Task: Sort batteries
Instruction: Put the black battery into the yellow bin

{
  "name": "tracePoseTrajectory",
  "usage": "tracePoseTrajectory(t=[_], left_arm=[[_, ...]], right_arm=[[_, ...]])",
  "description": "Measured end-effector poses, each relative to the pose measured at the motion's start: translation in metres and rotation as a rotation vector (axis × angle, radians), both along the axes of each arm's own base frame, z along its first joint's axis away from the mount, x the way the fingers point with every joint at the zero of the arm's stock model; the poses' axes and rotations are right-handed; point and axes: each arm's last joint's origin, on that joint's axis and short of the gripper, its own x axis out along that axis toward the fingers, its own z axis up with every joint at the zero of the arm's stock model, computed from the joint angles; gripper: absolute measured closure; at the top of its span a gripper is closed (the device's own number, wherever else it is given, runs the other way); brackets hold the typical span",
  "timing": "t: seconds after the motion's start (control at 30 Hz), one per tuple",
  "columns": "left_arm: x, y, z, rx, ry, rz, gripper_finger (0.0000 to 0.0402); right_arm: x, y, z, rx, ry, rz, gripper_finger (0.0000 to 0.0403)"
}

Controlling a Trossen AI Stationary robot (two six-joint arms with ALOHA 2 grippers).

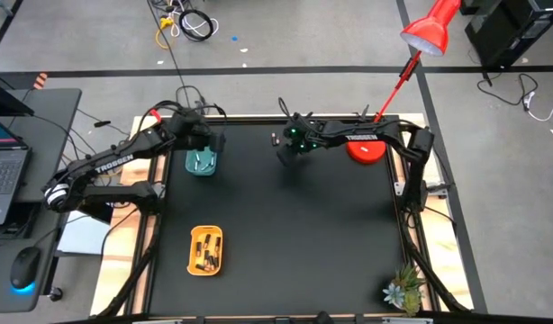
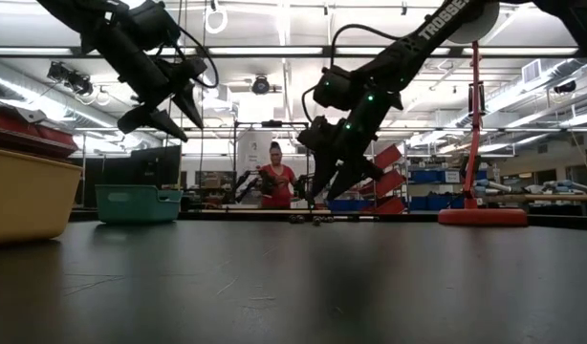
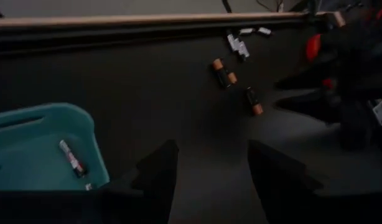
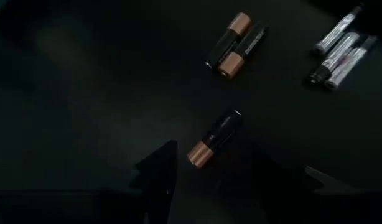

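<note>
Both claws hang above the far end of the black counter (image 1: 285, 225) in the high view: the left claw (image 1: 207, 142) over the teal tray (image 1: 202, 163), the right claw (image 1: 286, 149) near the middle of the far edge. A yellow tray (image 1: 205, 249) with batteries in it lies nearer, on the left side, and a red lamp base (image 1: 365, 149) stands at the far right.

From counter height, the left claw (image 2: 169, 113) is well clear of the surface, fingers apart. The right claw (image 2: 324, 186) points down at a few batteries (image 2: 313, 220) on the far edge, close above them. A person in red stands in the room behind.

Past the left wrist's spread fingers (image 3: 158, 171), the teal tray (image 3: 45, 146) holds batteries; loose batteries (image 3: 223, 71) lie beyond, copper-ended and silver.

At the right wrist, the released fingers (image 4: 160, 171) stand either side of one copper-ended battery (image 4: 214, 138), not touching it. Two more copper-ended ones (image 4: 236, 40) and three silver ones (image 4: 340, 53) lie farther off.
</note>
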Motion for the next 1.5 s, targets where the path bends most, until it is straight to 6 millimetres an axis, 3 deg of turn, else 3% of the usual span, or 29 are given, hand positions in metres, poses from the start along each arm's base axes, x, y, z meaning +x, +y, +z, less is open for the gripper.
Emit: tracePoseTrajectory(t=[0.13,0.33,0.67,1.03,1.17,1.33,1.5], left_arm=[[0.002,0.001,0.002,0.034,-0.01,-0.017,0.0199],[0.001,0.001,0.001,0.023,-0.007,-0.037,0.0199],[0.001,-0.001,0.0,0.026,0.004,-0.088,0.0199],[0.002,-0.001,0.0,0.024,0.003,-0.11,0.0199],[0.002,-0.001,0.0,0.03,0.006,-0.117,0.0199],[0.002,-0.001,0.0,0.033,0.01,-0.12,0.0199],[0.002,-0.001,0.0,0.032,0.009,-0.121,0.0199]], right_arm=[[0.011,-0.002,-0.01,0.046,0.101,0.012,0.0198],[0.029,-0.01,-0.006,0.047,0.126,-0.056,0.0198],[0.028,-0.014,-0.005,0.05,0.114,-0.113,0.0205],[0.033,-0.006,-0.04,0.076,0.227,-0.083,0.0224],[0.032,-0.004,-0.042,0.072,0.244,-0.047,0.0271],[0.033,-0.004,-0.043,0.081,0.24,0.028,0.0384],[0.03,-0.005,-0.034,0.118,0.206,0.139,0.0398]])
